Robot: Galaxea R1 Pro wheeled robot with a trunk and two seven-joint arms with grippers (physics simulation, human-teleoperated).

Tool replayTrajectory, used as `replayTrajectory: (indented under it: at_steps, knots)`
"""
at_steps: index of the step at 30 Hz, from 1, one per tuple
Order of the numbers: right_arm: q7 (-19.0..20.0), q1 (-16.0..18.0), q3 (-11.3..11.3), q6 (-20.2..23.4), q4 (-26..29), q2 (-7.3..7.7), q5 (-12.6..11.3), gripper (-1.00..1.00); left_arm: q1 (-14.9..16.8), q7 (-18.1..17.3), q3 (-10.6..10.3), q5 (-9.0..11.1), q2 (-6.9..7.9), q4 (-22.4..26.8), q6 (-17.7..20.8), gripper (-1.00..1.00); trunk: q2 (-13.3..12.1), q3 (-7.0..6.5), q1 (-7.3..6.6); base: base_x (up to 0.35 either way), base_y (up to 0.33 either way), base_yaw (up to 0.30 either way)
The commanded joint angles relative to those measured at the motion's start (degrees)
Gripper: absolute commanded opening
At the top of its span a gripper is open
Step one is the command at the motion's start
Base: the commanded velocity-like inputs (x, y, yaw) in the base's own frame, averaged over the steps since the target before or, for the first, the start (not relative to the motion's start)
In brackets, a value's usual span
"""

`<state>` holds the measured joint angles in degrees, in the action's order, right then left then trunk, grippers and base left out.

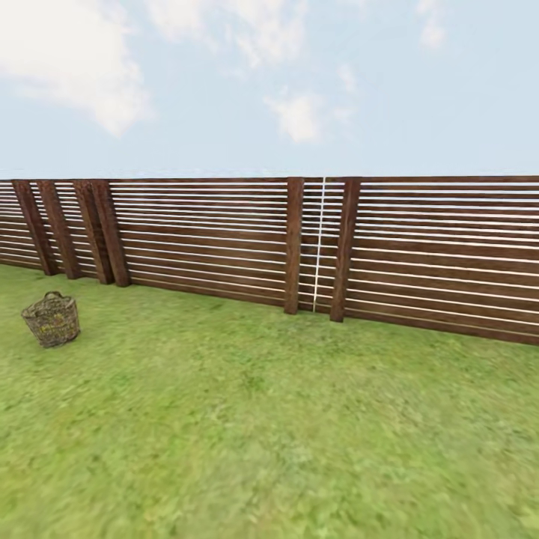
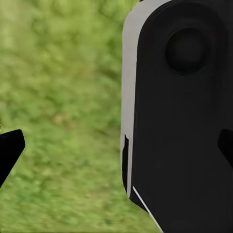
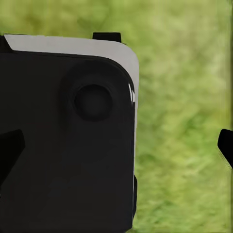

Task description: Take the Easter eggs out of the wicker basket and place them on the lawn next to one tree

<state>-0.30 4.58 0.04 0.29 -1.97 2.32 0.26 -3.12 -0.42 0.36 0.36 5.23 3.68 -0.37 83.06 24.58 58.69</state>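
Sky takes the upper third of the head view; below it a brown slatted wooden fence [image 1: 419, 254] runs across the middle of the frame. The lawn [image 1: 284, 419] covers the whole lower half, mottled green.

The wicker basket [image 1: 52, 320] stands upright on the grass at the left edge, mid-height, just in front of the fence and well apart from the robot. Yellow shows through its weave, probably the Easter eggs [image 1: 54, 323]; a count is not possible at this size. No thin-trunked tree is in frame.

Both wrist views look down at blurred grass past dark robot housing. Left pincer [image 2: 116, 148]: tips spread wide, nothing between. Right pincer [image 3: 116, 148]: likewise spread and empty.

Judgement: the basket lies forward and left, so the left arm is nearer; the base must close in first.
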Motion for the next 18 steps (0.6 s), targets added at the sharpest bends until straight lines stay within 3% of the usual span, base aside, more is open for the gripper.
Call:
replayTrajectory:
  at_steps: [1, 8, 10, 12, 14, 18]
  knots:
    - [0.0, 0.1, 0.1, 0.2, -0.3, -0.14, 0.1, 1.0, 0.0, -0.1, 0.0, 0.0, -0.05, 0.1, 0.0, 1.0, 0.0, 0.05, 0.03, 0.329, 0.0, 0.0]
    - [0.4, 0.1, -0.1, 0.7, -3.0, -0.16, 0.1, 1.0, 0.0, 0.3, -0.1, 0.0, -0.21, 0.4, 0.0, 1.0, 0.0, 0.05, 0.03, 0.333, 0.025, 0.0]
    - [1.2, 0.1, -0.3, 0.7, -3.0, 0.15, -0.2, 1.0, 0.0, 0.3, -0.1, 0.1, -0.12, 2.3, 0.3, 1.0, 0.0, 0.05, 0.03, 0.328, 0.122, 0.0]
    - [1.5, 0.1, -0.5, 0.3, -2.9, 0.3, -0.5, 1.0, 0.0, 0.1, 0.2, 1.0, 0.03, 6.9, 1.1, 1.0, 0.0, 0.05, 0.03, 0.329, 0.073, 0.087]
    - [1.4, 0.1, -0.6, 0.2, -1.6, 0.45, -1.0, 1.0, 0.0, 0.1, 0.5, 3.6, -0.04, 12.9, 3.6, 1.0, 0.0, 0.05, 0.03, 0.332, 0.03, 0.209]
    - [0.5, 0.1, -0.3, 0.7, 7.1, 0.52, -0.9, 1.0, 0.0, 0.1, 0.7, 8.6, -0.05, 29.3, 14.1, 1.0, 0.0, 0.05, 0.03, 0.334, 0.009, 0.274]
